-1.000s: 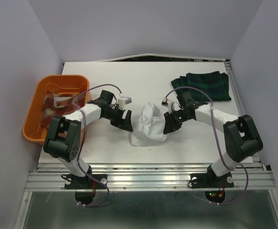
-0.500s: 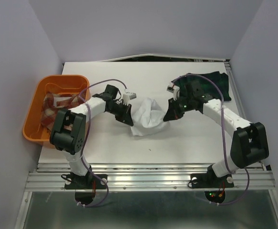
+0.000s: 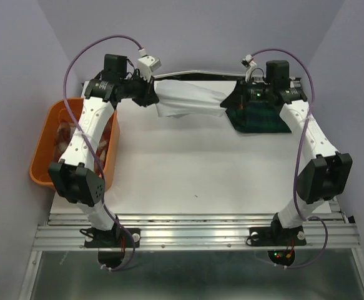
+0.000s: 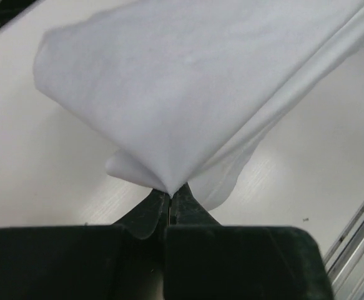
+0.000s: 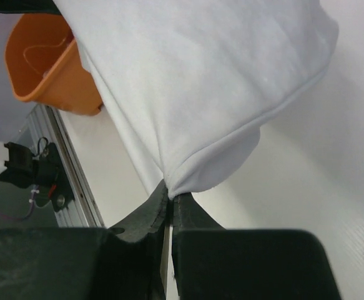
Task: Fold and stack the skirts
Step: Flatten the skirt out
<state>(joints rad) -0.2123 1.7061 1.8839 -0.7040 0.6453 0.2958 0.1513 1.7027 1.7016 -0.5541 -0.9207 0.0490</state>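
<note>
- The orange basket (image 3: 39, 156) sits at the left edge of the table as before. The red-and-tan skirt (image 3: 63, 134) lies inside it, untouched.
- Your left gripper (image 4: 170, 194) stood beside the crumpled white skirt a second ago. It is now clamped tight on one corner of the cloth and has risen to the far left of the table.
- The white skirt (image 3: 188, 100) has left the middle of the table. It now hangs stretched between the two grippers along the far edge, clear of the surface, with its lower edge sagging.
- Your right gripper (image 5: 170, 197) is likewise pinched shut on the opposite corner, raised at the far right.
- The green plaid skirt (image 3: 263, 119) lies folded at the far right, unmoved, partly under the right arm.
- Judgement: the pick-up and spreading are achieved, but no fold is made yet. The white skirt must be laid flat and folded before it can be stacked, and one skirt remains in the basket.
</note>
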